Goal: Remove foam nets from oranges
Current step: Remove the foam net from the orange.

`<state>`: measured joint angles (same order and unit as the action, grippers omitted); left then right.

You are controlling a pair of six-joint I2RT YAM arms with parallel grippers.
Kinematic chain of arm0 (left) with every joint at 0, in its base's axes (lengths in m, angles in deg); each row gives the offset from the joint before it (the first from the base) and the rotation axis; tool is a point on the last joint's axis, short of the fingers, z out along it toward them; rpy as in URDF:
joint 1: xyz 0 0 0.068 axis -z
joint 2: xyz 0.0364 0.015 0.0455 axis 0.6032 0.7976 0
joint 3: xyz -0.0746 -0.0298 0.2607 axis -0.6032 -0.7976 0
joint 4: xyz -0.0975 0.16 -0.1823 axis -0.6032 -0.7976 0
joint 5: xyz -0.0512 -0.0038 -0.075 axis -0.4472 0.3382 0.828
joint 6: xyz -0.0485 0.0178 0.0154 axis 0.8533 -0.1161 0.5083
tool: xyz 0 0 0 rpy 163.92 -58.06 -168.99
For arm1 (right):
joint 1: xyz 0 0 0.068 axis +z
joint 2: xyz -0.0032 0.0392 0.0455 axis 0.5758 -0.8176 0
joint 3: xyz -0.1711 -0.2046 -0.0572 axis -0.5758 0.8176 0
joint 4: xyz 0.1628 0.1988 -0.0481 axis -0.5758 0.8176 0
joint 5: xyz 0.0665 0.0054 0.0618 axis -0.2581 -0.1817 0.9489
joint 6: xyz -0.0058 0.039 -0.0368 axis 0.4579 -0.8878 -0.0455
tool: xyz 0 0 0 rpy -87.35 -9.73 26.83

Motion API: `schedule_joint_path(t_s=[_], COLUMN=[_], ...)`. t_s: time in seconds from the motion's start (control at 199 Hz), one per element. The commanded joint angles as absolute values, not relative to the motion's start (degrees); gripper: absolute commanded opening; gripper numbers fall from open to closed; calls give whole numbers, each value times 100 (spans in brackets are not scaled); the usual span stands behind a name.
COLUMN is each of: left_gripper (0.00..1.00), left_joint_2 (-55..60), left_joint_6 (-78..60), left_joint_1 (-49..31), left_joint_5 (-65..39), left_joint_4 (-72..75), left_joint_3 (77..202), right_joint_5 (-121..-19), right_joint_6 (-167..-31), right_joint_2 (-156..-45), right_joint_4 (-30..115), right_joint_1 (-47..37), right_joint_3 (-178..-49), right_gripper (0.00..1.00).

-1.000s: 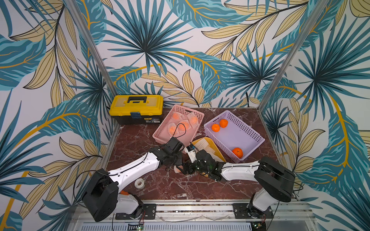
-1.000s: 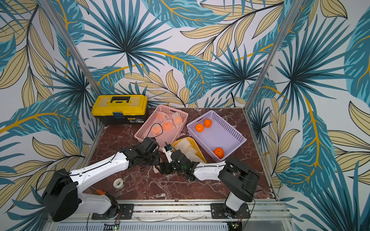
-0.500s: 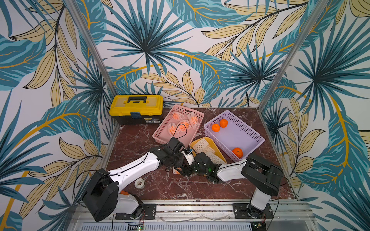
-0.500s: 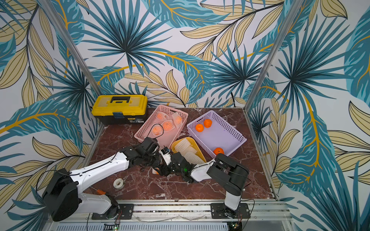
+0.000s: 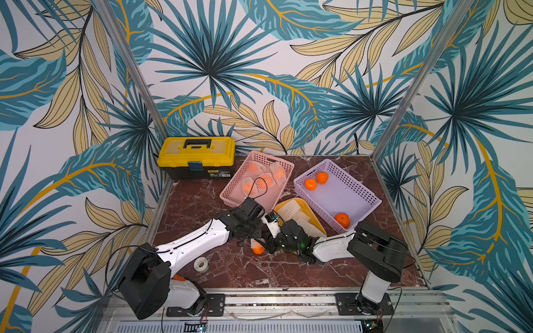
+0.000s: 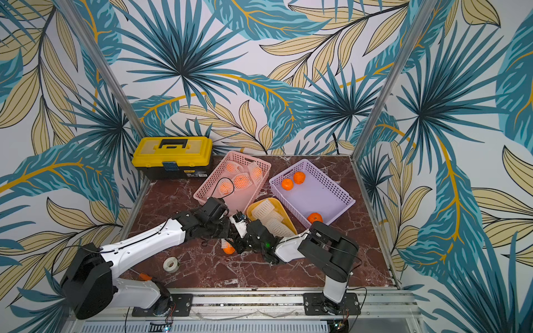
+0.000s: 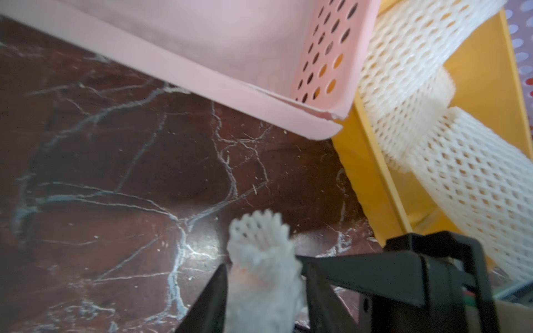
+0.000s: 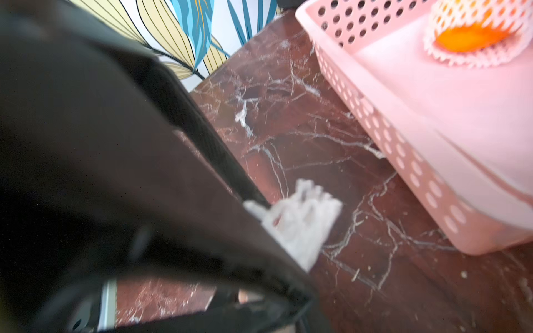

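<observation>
A small orange (image 5: 258,249), half inside a white foam net (image 5: 255,244), lies on the marble between my two grippers. My left gripper (image 5: 253,235) stands over it. In the left wrist view its jaws are apart, and the net (image 7: 261,259) stands between the black fingers (image 7: 212,299). My right gripper (image 5: 269,244) reaches in from the right to the orange. Its jaws are large and black in the blurred right wrist view, where a net end (image 8: 302,222) shows. Three bare oranges (image 5: 310,184) lie in the purple basket (image 5: 363,191). Netted oranges (image 5: 261,182) fill the pink basket (image 5: 230,188). Empty foam nets (image 5: 290,208) lie in a yellow tray (image 5: 315,216).
A yellow toolbox (image 5: 197,155) stands at the back left. A white tape roll (image 5: 201,264) lies on the marble near the front, under the left arm. The pink basket's corner (image 7: 331,127) and the yellow tray's wall (image 7: 366,173) are close behind the left gripper.
The right arm has pushed left, up against the left gripper. The left jaws have come apart around the net. More bare orange now shows at the net's near end.
</observation>
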<state>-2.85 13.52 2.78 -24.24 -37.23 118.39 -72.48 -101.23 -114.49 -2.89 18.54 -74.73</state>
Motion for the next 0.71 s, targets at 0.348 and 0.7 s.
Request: schedule_joint_path(t_s=[0.348,0.7], left_gripper=[100,100], left_joint_2=[-1278,-2565], left_joint_6=[1592,2017], left_joint_1=[57,-76], left_joint_5=[-2786,-3820], left_joint_4=[-4126,-4121], left_joint_3=[12056,11510], right_joint_5=[-7550,-8178], right_joint_6=[-10273,-10788], right_joint_2=[-10902,-9836], right_joint_4=[-103,1134], right_joint_1=[1879,1878], right_joint_3=[-7478,-7660], right_gripper=[15,17])
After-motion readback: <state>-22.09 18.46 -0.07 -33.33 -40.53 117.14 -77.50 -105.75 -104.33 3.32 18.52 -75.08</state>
